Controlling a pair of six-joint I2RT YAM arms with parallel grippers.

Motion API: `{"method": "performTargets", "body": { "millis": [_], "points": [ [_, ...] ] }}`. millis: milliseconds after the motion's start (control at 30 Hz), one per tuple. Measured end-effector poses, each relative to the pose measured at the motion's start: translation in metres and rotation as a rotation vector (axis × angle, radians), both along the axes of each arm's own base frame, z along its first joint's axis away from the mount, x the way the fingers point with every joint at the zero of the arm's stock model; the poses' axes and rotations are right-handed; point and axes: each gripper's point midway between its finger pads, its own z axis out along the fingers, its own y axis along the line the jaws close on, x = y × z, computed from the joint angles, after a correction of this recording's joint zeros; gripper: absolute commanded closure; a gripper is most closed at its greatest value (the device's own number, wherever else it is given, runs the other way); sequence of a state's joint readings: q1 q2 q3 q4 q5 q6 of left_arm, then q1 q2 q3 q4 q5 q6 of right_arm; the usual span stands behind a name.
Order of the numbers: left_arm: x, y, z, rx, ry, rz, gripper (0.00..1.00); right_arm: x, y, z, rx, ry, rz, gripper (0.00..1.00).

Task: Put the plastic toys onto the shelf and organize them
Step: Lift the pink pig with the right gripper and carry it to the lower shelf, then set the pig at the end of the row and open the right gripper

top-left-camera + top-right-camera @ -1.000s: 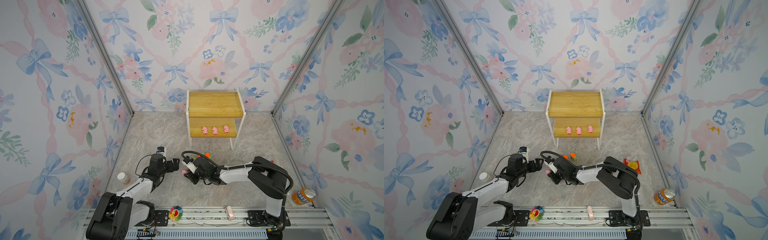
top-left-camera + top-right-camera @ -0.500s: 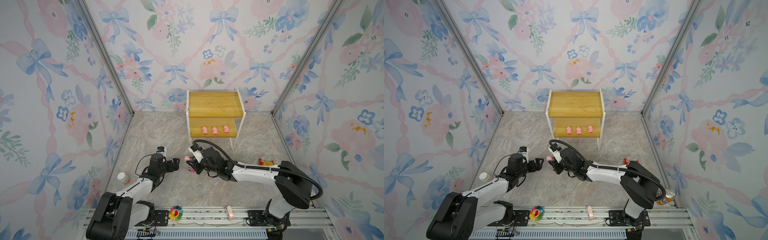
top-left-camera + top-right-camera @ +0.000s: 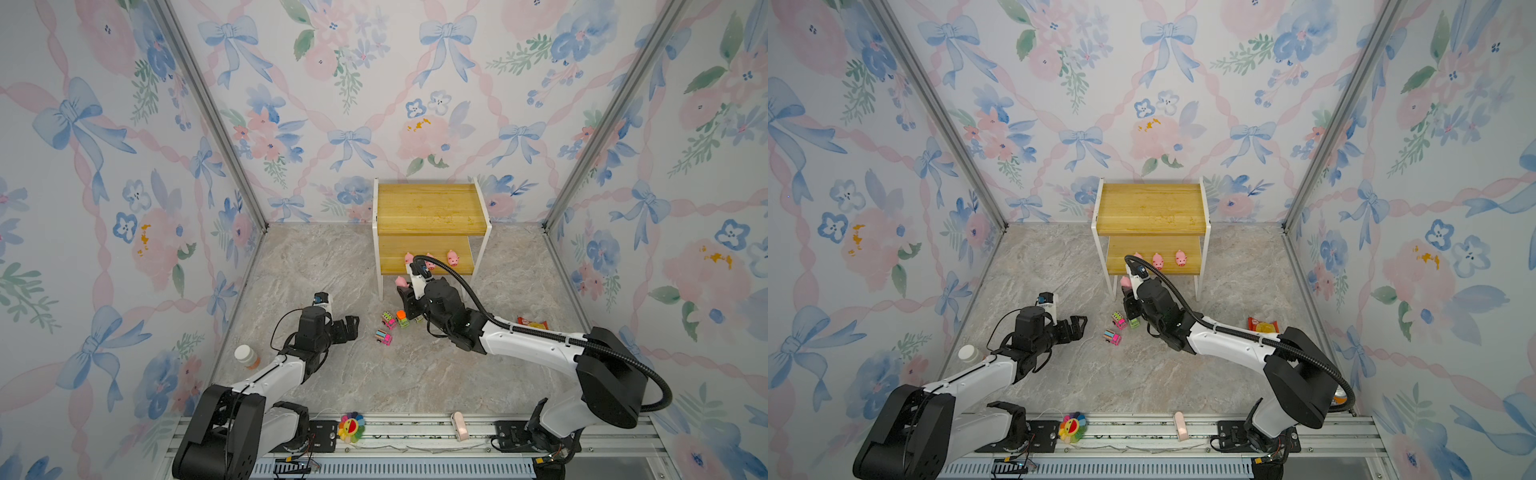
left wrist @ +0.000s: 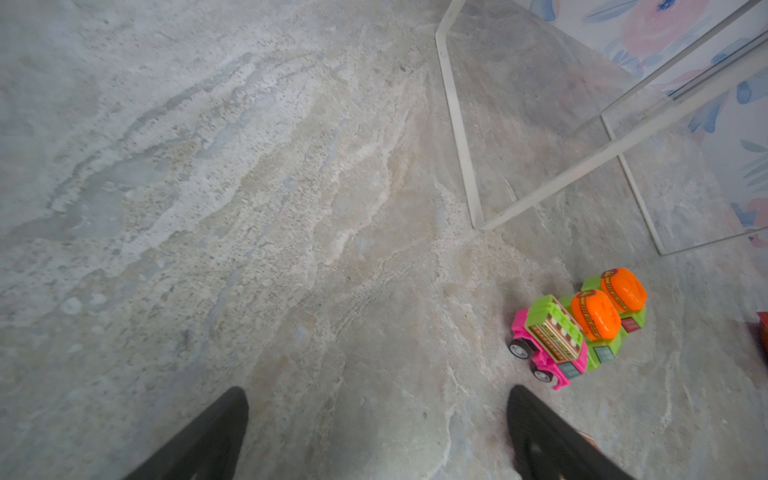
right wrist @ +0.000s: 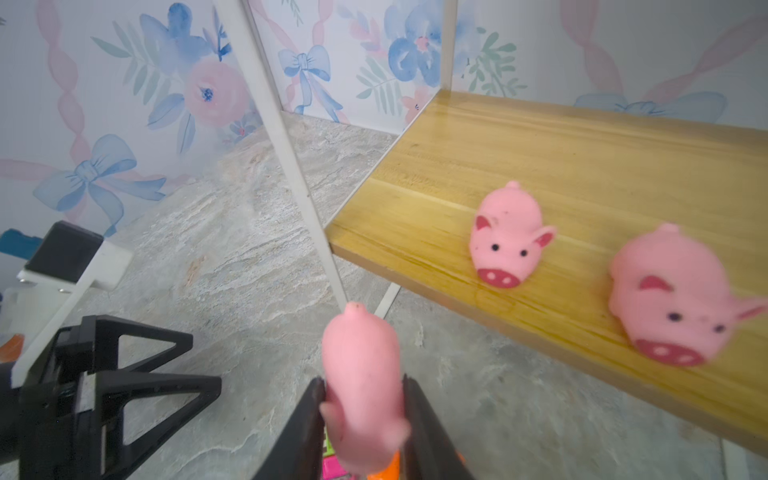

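The shelf (image 3: 432, 208) (image 3: 1152, 208) stands at the back wall. Three pink pigs sit on its lower board (image 5: 582, 166); two show close up (image 5: 507, 241) (image 5: 673, 303). My right gripper (image 3: 405, 291) (image 5: 363, 399) is shut on another pink pig (image 3: 401, 281) (image 3: 1124, 282) (image 5: 361, 374), held in the air just off the shelf's front left leg. On the floor below lie two pink trucks (image 3: 388, 320) (image 3: 383, 336) and two green trucks (image 4: 594, 320) (image 4: 623, 295). My left gripper (image 3: 351, 326) (image 4: 378, 415) rests open near the floor, left of the trucks, holding nothing.
A white-capped bottle (image 3: 247, 356) stands by the left wall. A red snack packet (image 3: 532, 322) lies behind my right arm. A rainbow flower toy (image 3: 351, 428) and a small pale object (image 3: 457, 430) sit on the front rail.
My right gripper has carried the pig up from the floor near the trucks and back toward the shelf's front left corner. The left arm has stayed still.
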State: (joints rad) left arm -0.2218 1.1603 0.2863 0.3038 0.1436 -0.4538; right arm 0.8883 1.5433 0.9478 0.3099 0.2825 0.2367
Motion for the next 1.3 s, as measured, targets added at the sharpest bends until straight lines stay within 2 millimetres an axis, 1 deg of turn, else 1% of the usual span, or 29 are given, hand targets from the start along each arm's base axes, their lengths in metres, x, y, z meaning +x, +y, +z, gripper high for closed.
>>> {"method": "performTargets", "body": {
  "millis": [100, 167, 300, 567, 700, 900, 1133, 1300],
  "points": [
    [0.000, 0.000, 0.000, 0.000, 0.000, 0.000, 0.02, 0.010, 0.000, 0.015, 0.024, -0.029, -0.028, 0.68],
    [0.000, 0.000, 0.000, -0.001, 0.000, -0.001, 0.02, 0.015, 0.004, 0.025, 0.045, -0.048, -0.035, 0.68],
    [0.000, 0.000, 0.000, -0.002, 0.000, -0.002, 0.02, 0.023, 0.009, 0.032, 0.068, -0.063, -0.053, 0.67],
    [0.001, -0.001, 0.001, -0.003, 0.000, -0.005, 0.02, 0.035, 0.010, 0.023, 0.071, -0.054, -0.119, 0.67],
    [0.003, -0.003, 0.000, -0.002, 0.006, -0.014, 0.02, 0.040, 0.017, 0.022, 0.070, -0.059, -0.143, 0.67],
    [0.003, -0.004, -0.003, 0.002, 0.018, -0.026, 0.02, 0.039, 0.027, 0.020, 0.066, -0.062, -0.157, 0.67],
    [0.006, -0.006, -0.001, 0.012, 0.007, -0.043, 0.02, 0.046, 0.026, 0.019, 0.080, -0.064, -0.205, 0.67],
    [0.006, -0.006, -0.002, 0.025, 0.009, -0.054, 0.02, 0.052, 0.029, 0.011, 0.080, -0.065, -0.235, 0.67]
  ]
}}
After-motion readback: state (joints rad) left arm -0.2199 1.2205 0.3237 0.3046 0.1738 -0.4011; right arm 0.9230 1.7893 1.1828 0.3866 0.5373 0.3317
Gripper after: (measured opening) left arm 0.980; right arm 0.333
